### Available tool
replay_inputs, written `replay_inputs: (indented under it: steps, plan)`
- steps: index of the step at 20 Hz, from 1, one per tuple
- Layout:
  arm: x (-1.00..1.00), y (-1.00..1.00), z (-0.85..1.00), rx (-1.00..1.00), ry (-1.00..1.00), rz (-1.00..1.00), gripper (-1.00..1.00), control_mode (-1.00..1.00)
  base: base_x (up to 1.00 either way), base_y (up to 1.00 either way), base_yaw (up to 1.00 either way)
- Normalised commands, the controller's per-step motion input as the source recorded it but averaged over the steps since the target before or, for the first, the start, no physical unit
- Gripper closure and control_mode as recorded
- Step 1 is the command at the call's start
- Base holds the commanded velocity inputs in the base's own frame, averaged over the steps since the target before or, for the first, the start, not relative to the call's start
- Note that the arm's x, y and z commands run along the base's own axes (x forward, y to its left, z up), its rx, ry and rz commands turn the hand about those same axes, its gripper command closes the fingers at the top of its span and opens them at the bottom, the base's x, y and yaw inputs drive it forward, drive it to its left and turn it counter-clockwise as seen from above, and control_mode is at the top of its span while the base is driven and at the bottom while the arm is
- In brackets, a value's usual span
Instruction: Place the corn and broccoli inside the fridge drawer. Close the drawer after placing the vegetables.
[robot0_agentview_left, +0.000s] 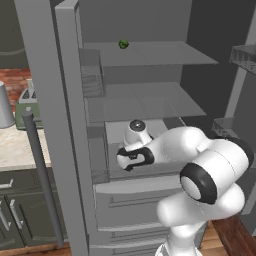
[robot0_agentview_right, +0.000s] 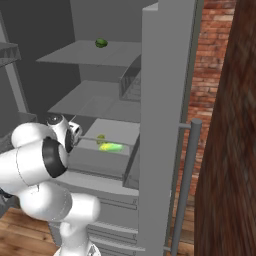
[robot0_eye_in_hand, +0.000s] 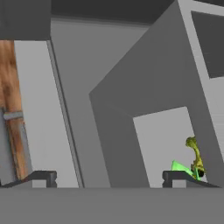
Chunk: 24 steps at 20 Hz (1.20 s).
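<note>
There are no words, numbers, labels or signs to read in any of these pictures. The fridge walls, the shelves and the drawers are all plain grey with nothing written on them.
</note>
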Motion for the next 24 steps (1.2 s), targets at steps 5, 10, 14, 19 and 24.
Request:
replay_inputs:
  steps: [5,10,14,19,24]
  plan:
    - [0.48,-0.05,-0.07,0.0,-0.18,-0.02,-1.0,-1.0,0.0,0.0,0.0]
    - [0.49,-0.03,-0.11,0.0,-0.19,-0.02,-1.0,-1.0,0.0,0.0,0.0]
    - [0.49,0.0,-0.02,0.0,-0.16,-0.04,-1.0,-1.0,0.0,0.0,0.0]
    - [0.5,0.0,-0.06,0.0,-0.09,-0.05,-1.0,-1.0,0.0,0.0,0.0]
    - [0.34,0.0,-0.29,0.0,-0.08,-0.06,-1.0,-1.0,0.0,0.0,0.0]
